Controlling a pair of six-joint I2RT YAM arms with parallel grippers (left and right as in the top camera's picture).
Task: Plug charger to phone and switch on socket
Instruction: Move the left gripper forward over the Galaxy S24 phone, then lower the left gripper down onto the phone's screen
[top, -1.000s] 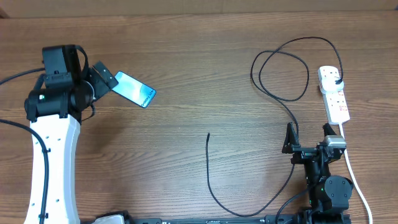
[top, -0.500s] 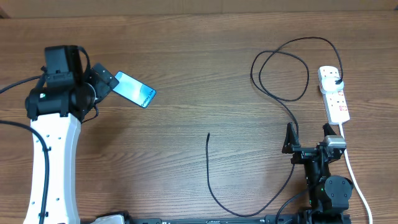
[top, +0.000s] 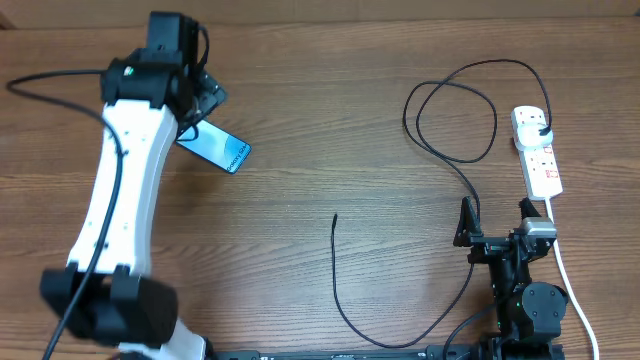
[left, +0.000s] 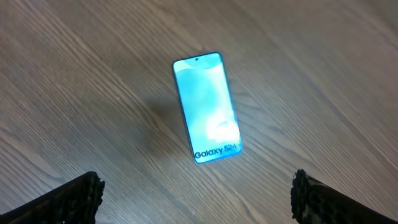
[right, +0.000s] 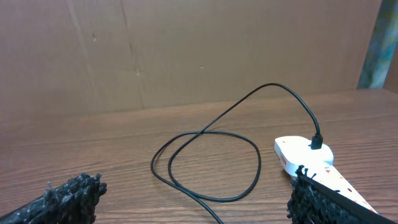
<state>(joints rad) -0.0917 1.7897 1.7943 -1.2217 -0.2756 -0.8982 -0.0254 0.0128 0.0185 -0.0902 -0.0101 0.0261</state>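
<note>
The phone (left: 208, 107) lies flat screen-up on the desk (left: 74, 74) under the left gripper (left: 196, 186), jaws wide apart and empty, right gripper (right: 193, 186) likewise; it looks thin, rigid, slick, so probably pinch across its long edges, while the limp, light charger (top: 336, 262) lies mid-desk.

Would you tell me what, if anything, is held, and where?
Nothing: the jaws of left gripper and right gripper stand open; the phone lies free.

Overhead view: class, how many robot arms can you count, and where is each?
2. The left arm stretches from the bottom-left corner up to the phone at upper left. The right arm sits folded at bottom right, near the power strip. None seems hidden.
</note>
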